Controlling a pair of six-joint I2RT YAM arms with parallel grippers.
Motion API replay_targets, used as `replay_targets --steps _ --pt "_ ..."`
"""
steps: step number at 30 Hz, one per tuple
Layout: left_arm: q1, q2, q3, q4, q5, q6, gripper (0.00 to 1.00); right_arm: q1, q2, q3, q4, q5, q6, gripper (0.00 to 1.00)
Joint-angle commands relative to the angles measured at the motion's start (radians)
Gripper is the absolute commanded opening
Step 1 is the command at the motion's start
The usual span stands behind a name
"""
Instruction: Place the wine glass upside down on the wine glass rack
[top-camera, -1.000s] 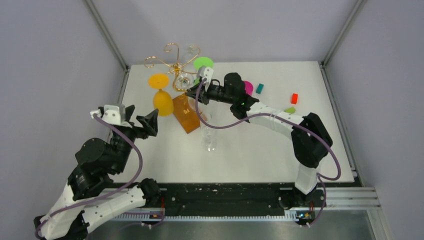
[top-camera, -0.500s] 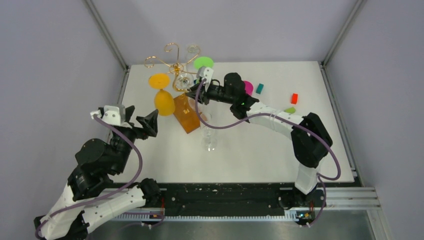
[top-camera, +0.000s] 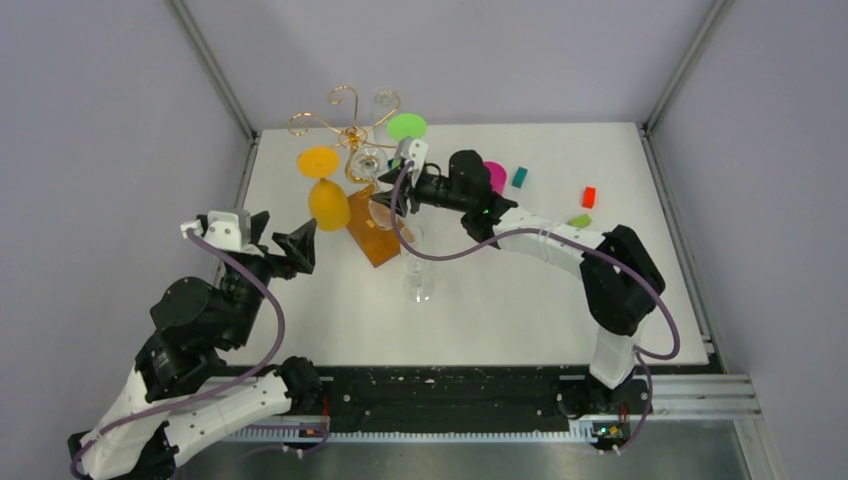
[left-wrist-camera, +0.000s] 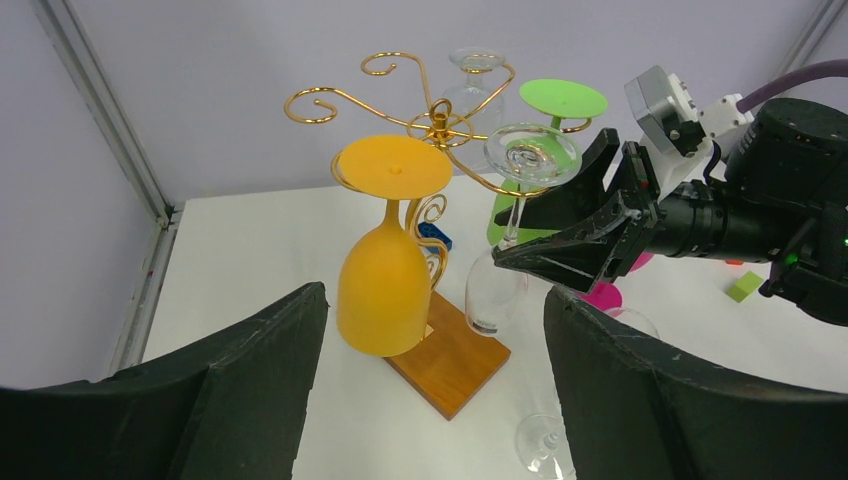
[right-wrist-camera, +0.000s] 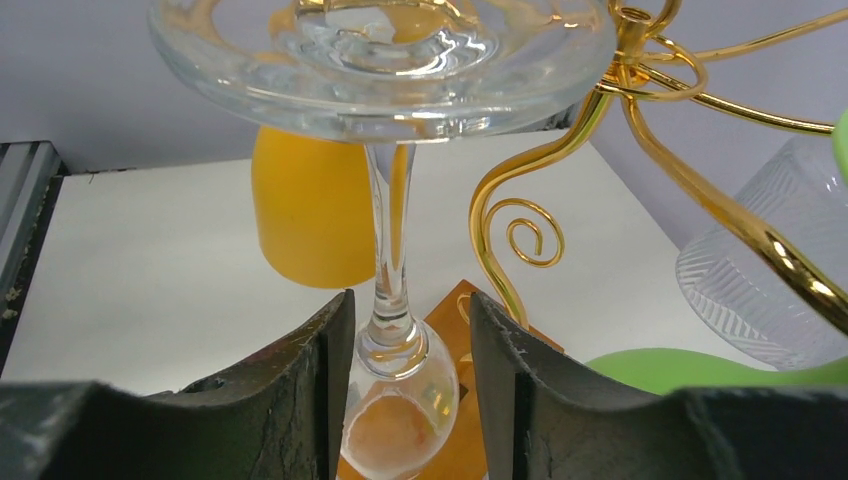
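1. The clear wine glass (right-wrist-camera: 390, 250) hangs upside down on the rack (left-wrist-camera: 455, 360) in the left half of the surface (top-camera: 520, 300), its foot resting on a gold wire arm. The right fingers (right-wrist-camera: 300, 400) stand narrowly parted either side of its stem, a gap showing on both sides.
2. The left fingers (left-wrist-camera: 240, 390), near and left of the rack, are spread wide and hold nothing.
3. Risk: the foot appears to sit on thin wire alone. A finger clipping the stem while backing out could drag the glass off its arm and onto the wooden base.
4. Risk: a nudged glass could swing into the orange glass (left-wrist-camera: 383, 290) hanging just left of it.
5. Risk: an upright glass (top-camera: 418, 275) stands on the surface close below the right arm, whose cable could topple it.
6. Count: four glasses hang on the rack: orange, clear, the green glass (left-wrist-camera: 562, 98) and a ribbed glass (left-wrist-camera: 478, 75) at the far side. One more stands upright, and a pink thing (top-camera: 496, 176), partly hidden, may be a sixth.
7. Count: four small blocks: teal block (top-camera: 519, 177), red block (top-camera: 589, 196), green block (top-camera: 580, 220) and blue block (left-wrist-camera: 435, 238). There is one rack.
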Motion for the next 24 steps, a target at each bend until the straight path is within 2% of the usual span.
replay_targets --steps 1,12,24 --pt "0.003 -0.011 0.002 0.017 -0.001 -0.003 0.84 0.0 -0.043 -0.007 0.075 -0.014 0.019 0.47" --pt "0.003 -0.013 0.004 0.005 -0.004 -0.002 0.84 -0.001 -0.084 -0.032 0.11 -0.027 0.041 0.59" --pt "0.003 -0.019 0.005 0.001 -0.001 -0.002 0.84 -0.001 -0.141 -0.07 0.126 -0.004 0.055 0.6"
